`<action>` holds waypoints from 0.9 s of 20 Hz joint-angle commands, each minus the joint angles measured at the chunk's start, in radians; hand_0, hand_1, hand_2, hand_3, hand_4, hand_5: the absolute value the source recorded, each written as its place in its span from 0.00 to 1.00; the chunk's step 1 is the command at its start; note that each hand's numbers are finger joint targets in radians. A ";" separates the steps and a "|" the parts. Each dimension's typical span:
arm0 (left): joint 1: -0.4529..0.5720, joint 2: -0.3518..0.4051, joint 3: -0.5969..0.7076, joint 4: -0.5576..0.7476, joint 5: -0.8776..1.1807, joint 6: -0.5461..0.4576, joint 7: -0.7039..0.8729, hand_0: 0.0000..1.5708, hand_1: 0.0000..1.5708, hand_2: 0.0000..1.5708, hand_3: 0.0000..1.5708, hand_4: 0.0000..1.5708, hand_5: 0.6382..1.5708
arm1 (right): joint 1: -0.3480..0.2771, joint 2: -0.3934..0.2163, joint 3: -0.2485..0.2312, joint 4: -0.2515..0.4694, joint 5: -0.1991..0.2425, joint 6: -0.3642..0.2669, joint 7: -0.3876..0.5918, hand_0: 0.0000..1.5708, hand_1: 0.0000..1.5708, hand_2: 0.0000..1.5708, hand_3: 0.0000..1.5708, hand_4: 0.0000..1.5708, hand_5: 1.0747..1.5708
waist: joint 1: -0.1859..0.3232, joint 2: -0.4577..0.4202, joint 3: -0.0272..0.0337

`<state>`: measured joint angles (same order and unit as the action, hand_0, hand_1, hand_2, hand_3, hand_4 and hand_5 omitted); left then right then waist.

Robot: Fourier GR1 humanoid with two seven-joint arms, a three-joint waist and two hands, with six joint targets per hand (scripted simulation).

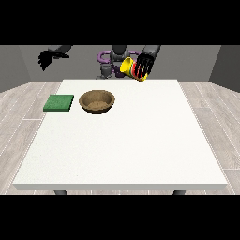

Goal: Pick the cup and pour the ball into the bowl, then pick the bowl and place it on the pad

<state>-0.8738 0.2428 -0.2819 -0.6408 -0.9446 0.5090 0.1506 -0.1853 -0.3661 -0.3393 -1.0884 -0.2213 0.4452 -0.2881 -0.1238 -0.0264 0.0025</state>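
Holding the yellow cup (pixel 131 69) in the upper middle of the frame, the hand at the view's right (pixel 145 65) has its dark fingers wrapped round the cup's side, and the cup is lifted off the white table (pixel 140 150) and tilted, its mouth turned toward the frame's left. It hangs to the right of and beyond the brown bowl (pixel 97 101), not over it. The ball cannot be made out, so whether it is in the cup is unclear; nothing shows inside the bowl. The bowl rests on the table left of centre, just beside the green pad (pixel 59 102) but apart from it. The hand at the view's left (pixel 47 58) hangs in the upper left, away from everything; its fingers seem spread and hold nothing. Judging by this, the pick is done; the pour, the bowl's pick and its placing on the pad remain.
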 commanded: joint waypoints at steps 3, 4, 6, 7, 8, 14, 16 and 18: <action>-0.041 -0.098 -0.208 0.030 -0.274 -0.045 0.174 0.96 0.96 1.00 1.00 0.90 0.79 | 0.022 -0.021 -0.009 0.055 0.018 0.012 -0.025 0.00 0.00 0.00 0.00 0.00 1.00 | 0.008 -0.061 0.0005; -0.072 -0.102 -0.226 0.062 -0.308 -0.079 0.198 0.96 0.96 1.00 1.00 0.88 0.82 | -0.014 -0.017 0.006 0.037 -0.006 0.032 0.025 0.00 0.00 0.00 0.00 0.00 1.00 | -0.029 -0.039 -0.0004; -0.095 -0.130 -0.280 0.055 -0.346 -0.168 0.176 0.94 0.94 1.00 1.00 1.00 0.61 | -0.033 -0.030 -0.029 0.064 -0.019 0.003 0.031 0.00 0.00 0.00 0.00 0.00 1.00 | -0.007 -0.061 -0.0004; -0.122 -0.155 -0.316 0.076 -0.409 -0.153 0.228 0.94 0.94 1.00 1.00 1.00 0.49 | -0.026 -0.018 -0.001 0.056 0.012 0.029 -0.048 0.00 0.00 0.00 0.00 0.00 1.00 | -0.032 0.002 0.0008; -0.097 -0.142 -0.326 0.086 -0.427 -0.156 0.222 0.95 0.95 1.00 1.00 1.00 0.45 | -0.029 -0.032 -0.013 0.059 -0.006 0.035 -0.018 0.00 0.00 0.00 0.00 0.00 1.00 | -0.028 0.004 -0.0008; -0.178 -0.152 -0.496 0.140 -0.609 -0.356 0.201 0.97 0.97 1.00 1.00 0.96 0.64 | -0.042 -0.029 0.001 0.079 -0.002 0.035 0.027 0.00 0.00 0.00 0.00 0.00 1.00 | -0.022 -0.068 -0.0012; -0.180 -0.171 -0.536 0.134 -0.657 -0.394 0.208 0.94 0.94 1.00 1.00 0.94 0.64 | 0.021 -0.025 -0.005 0.118 0.022 0.048 -0.061 0.00 0.00 0.00 0.00 0.00 1.00 | -0.003 -0.051 -0.0005; -0.193 -0.198 -0.566 0.133 -0.706 -0.418 0.221 0.93 0.93 1.00 1.00 0.96 0.58 | -0.010 -0.014 -0.009 0.111 0.018 0.031 -0.077 0.00 0.00 0.00 0.00 0.00 1.00 | 0.004 -0.035 -0.0012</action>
<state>-1.0378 0.0643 -0.7822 -0.5144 -1.5617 0.1530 0.3686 -0.2000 -0.3826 -0.3429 -0.9943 -0.2082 0.4703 -0.3205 -0.1310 -0.0741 0.0018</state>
